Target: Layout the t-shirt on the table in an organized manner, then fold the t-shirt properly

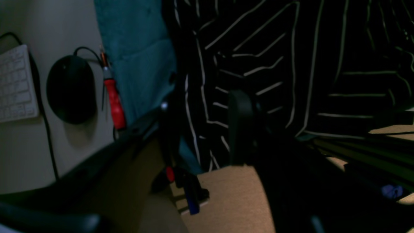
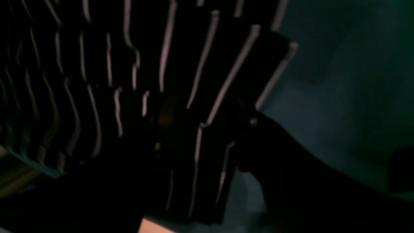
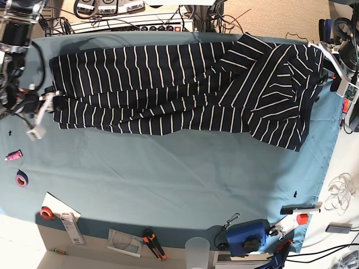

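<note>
The dark navy t-shirt (image 3: 168,84) with thin white stripes lies stretched sideways along the far part of the teal table (image 3: 179,179), bunched and folded over at its right end. My right gripper (image 3: 49,103) is at the shirt's left edge. In the right wrist view it (image 2: 200,136) is part open over a fold of the t-shirt (image 2: 97,81). My left gripper (image 3: 324,56) is at the shirt's far right corner. In the left wrist view it (image 1: 205,129) is part open above the t-shirt (image 1: 291,64) beside the table's cloth edge (image 1: 136,48).
A black mouse (image 1: 71,89), a white keyboard (image 1: 14,84) and a red-handled screwdriver (image 1: 114,103) lie beyond the table's right edge. Along the front edge are a blue device (image 3: 247,235), a clear cup (image 3: 197,249), an orange cutter (image 3: 154,244) and tape rolls (image 3: 21,179).
</note>
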Controlling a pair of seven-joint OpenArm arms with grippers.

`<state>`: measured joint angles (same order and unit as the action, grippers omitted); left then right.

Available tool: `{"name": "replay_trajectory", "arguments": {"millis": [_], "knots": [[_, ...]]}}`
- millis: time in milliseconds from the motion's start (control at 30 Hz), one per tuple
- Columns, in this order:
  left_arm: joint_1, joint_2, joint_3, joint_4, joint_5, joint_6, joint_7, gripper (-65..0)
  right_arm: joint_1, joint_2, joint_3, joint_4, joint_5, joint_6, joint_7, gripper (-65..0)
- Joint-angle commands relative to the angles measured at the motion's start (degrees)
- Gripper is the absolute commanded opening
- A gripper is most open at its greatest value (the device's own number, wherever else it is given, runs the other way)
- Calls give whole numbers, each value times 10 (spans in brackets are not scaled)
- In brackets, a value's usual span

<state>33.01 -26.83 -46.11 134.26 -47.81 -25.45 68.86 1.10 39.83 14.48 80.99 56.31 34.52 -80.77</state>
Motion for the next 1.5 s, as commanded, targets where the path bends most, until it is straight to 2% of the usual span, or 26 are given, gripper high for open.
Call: {"name": "replay_trajectory", "arguments": {"millis": [0,67,167,233,333,433,533,700,867,933,1100,1300,1467], "knots": [[2,-6,-5,7,-4,2,-13,-407,17,22,7,12,13,4,8,-404],[2,-6,-5,7,-4,2,-12,-407,32,26,22,11,-25,9,8,-404],[2,-6,-5,7,-4,2,-12,-407,53,25,54,-3,-92,5,102,-404],[2,-6,-5,7,-4,2,-12,-407,69,25,58,-37,-103,6,121,-404],[2,-6,-5,7,-4,2,-13,-407,96,17,57,-122,-99,25,120,-405],[2,-6,-5,7,-4,2,-13,-407,118,12,57,-199,-45,55,96,-405],[2,-6,-5,7,-4,2,-13,-407,131,9,57,-235,1,55,69,-405],[2,-6,-5,7,-4,2,-14,-407,130,-10,57,-238,-8,55,69,-405],[2,-6,-5,7,-4,2,-14,-407,130,-46,57,-238,-57,55,73,-406],[2,-6,-5,7,-4,2,-14,-407,130,-51,57,-238,-58,55,71,-438],[2,-6,-5,7,-4,2,-12,-407,130,-42,64,-206,-58,55,32,-642],[2,-6,-5,7,-4,2,-14,-407,130,-32,74,-119,-57,55,15,-650],[2,-6,-5,7,-4,2,-14,-407,128,-32,73,-106,-58,55,8,-650]]}}
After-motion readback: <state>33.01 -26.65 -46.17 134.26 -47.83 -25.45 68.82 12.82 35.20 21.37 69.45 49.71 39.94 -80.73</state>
